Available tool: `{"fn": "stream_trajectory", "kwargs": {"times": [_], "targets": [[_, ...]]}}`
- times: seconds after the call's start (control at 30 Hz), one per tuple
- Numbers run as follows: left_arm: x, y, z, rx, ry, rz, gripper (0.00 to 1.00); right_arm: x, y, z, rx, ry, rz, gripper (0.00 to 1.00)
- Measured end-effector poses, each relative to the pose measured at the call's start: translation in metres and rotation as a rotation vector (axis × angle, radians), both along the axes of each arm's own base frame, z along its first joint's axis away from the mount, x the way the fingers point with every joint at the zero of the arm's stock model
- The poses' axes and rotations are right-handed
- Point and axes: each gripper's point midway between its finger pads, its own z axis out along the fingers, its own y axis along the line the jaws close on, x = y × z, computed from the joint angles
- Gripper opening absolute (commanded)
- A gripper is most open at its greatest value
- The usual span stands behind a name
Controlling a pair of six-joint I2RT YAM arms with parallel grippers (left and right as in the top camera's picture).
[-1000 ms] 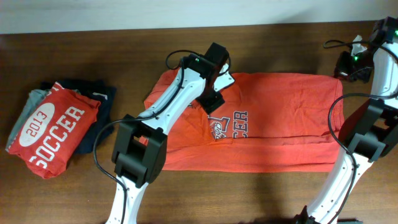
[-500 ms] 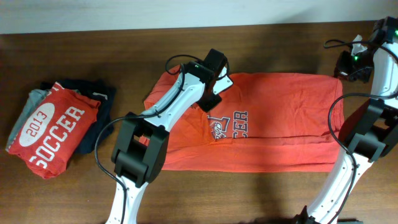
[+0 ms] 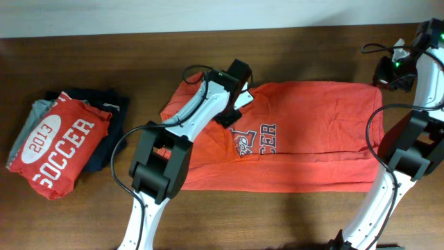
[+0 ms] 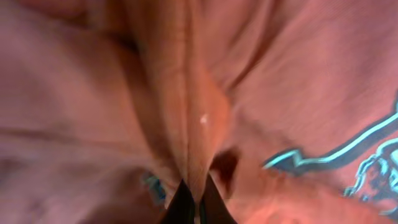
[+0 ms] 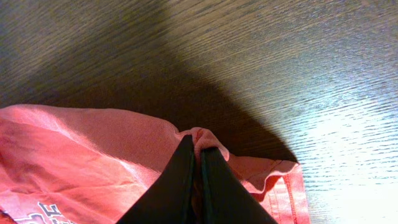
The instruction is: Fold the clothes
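Note:
The orange-red T-shirt point(image 3: 312, 146) lies spread across the middle of the table, its dark navy chest print point(image 3: 255, 139) facing up. My left gripper point(image 3: 233, 111) is down on the shirt's upper left part, just above the print. In the left wrist view it point(image 4: 194, 186) is shut on a raised ridge of orange fabric point(image 4: 186, 93). My right gripper point(image 3: 385, 75) is at the shirt's far right corner. The right wrist view shows it point(image 5: 200, 146) shut on a pinched fold of the shirt's edge point(image 5: 74, 149) over the dark wood.
A folded red shirt printed "2013 SOCCER" point(image 3: 59, 142) lies at the left on folded navy point(image 3: 111, 114) and grey point(image 3: 21, 139) garments. Black cables point(image 3: 374, 48) run by the right arm at the back right. The wooden table point(image 3: 139, 55) ends at the wall behind.
My left gripper has gone from open to shut, pinching a ridge of the shirt, and has settled slightly lower. The right arm and the shirt's outline have not moved.

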Motion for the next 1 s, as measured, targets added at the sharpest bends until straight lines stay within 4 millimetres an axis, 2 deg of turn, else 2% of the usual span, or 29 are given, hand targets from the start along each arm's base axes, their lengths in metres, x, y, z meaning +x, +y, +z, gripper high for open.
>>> {"fn": "stream_trajectory", "kwargs": {"times": [0.1, 0.23, 0.4, 0.53, 0.73, 0.9, 1.0], "targets": [[0.013, 0.002, 0.022, 0.023, -0.052, 0.008, 0.01, 0.0, 0.0, 0.0, 0.0, 0.0, 0.0, 0.04], [0.033, -0.004, 0.062, 0.006, -0.142, 0.015, 0.0, 0.0, 0.0, 0.0, 0.0, 0.0, 0.0, 0.04], [0.036, -0.003, 0.095, 0.004, -0.17, 0.018, 0.0, -0.002, 0.001, 0.0, 0.005, 0.01, 0.0, 0.04], [0.027, 0.003, 0.104, 0.027, -0.144, 0.008, 0.0, -0.011, 0.005, -0.002, 0.021, 0.044, 0.0, 0.04], [0.005, 0.017, 0.104, 0.094, -0.052, -0.046, 0.0, -0.014, 0.007, 0.003, 0.025, 0.052, -0.001, 0.04], [-0.007, 0.028, 0.105, 0.128, 0.003, -0.068, 0.01, -0.018, 0.009, 0.02, 0.018, 0.037, 0.0, 0.04], [-0.008, 0.03, 0.111, 0.116, 0.005, -0.075, 0.01, -0.029, 0.014, 0.032, 0.029, 0.058, -0.008, 0.04]]}}
